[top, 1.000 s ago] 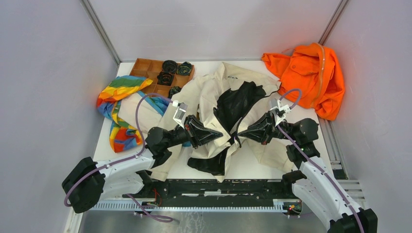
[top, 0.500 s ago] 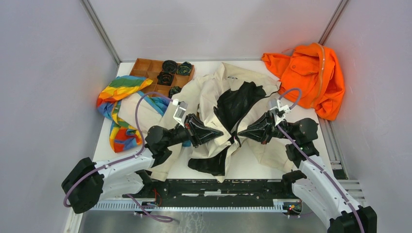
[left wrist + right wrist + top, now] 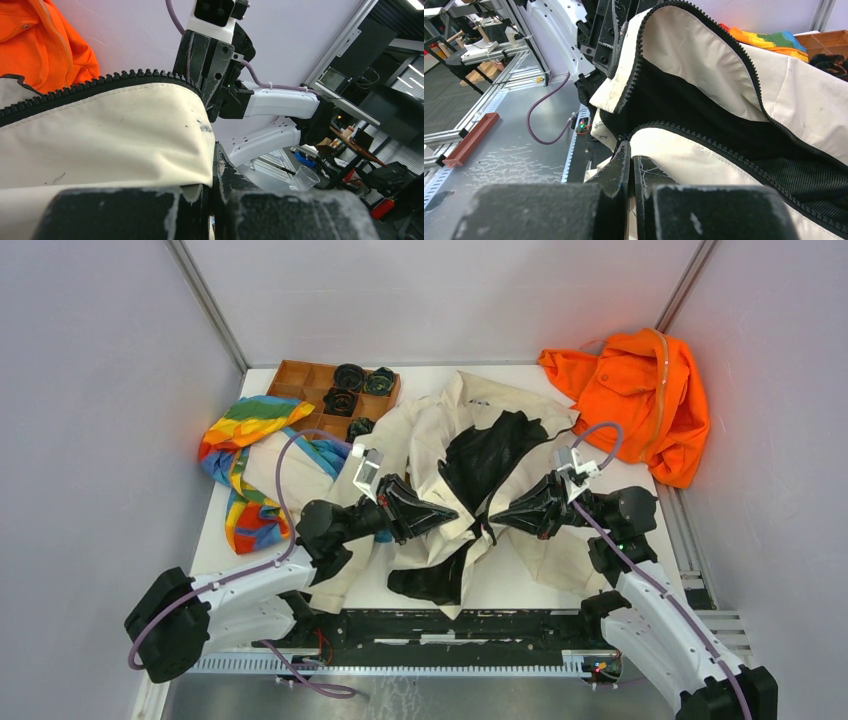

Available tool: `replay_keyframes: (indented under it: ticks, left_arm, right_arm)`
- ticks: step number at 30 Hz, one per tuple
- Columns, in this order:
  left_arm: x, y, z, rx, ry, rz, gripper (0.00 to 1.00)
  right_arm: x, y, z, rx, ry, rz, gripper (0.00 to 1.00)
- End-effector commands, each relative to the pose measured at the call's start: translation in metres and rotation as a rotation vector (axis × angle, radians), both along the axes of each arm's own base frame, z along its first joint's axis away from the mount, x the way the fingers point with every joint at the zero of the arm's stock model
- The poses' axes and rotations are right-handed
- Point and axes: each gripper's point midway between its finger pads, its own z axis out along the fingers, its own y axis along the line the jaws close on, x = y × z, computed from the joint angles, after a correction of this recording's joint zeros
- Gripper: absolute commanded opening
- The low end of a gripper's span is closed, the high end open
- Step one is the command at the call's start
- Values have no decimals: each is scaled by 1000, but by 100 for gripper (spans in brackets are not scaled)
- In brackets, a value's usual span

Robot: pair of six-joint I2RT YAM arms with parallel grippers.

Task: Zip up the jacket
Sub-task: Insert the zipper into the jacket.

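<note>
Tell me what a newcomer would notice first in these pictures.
The cream jacket lies open in the middle of the table, its black lining showing, and the left arm and right arm each have their jaws shut on one front edge. The bright orange garment at the far right corner and the rainbow cloth at the left also catch the eye.

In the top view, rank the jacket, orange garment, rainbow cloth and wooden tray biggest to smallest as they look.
1. jacket, clearly largest
2. orange garment
3. rainbow cloth, close to the orange one; a sleeve covers part of it
4. wooden tray, smallest
</note>
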Motion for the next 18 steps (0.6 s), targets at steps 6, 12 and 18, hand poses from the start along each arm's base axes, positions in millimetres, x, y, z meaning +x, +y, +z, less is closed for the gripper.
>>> replay_keyframes:
  ticks: [6, 12, 18]
  left_arm:
    - [-10, 11, 56, -132, -127, -3, 2]
    - [-13, 11, 68, -148, -159, -12, 2]
    - [-12, 11, 69, -141, -176, 0, 2]
  right_arm:
    - [-6, 1, 34, 32, -154, 23, 5]
    - [-2, 3, 46, 29, -215, 26, 5]
    - [-1, 3, 42, 23, -205, 22, 5]
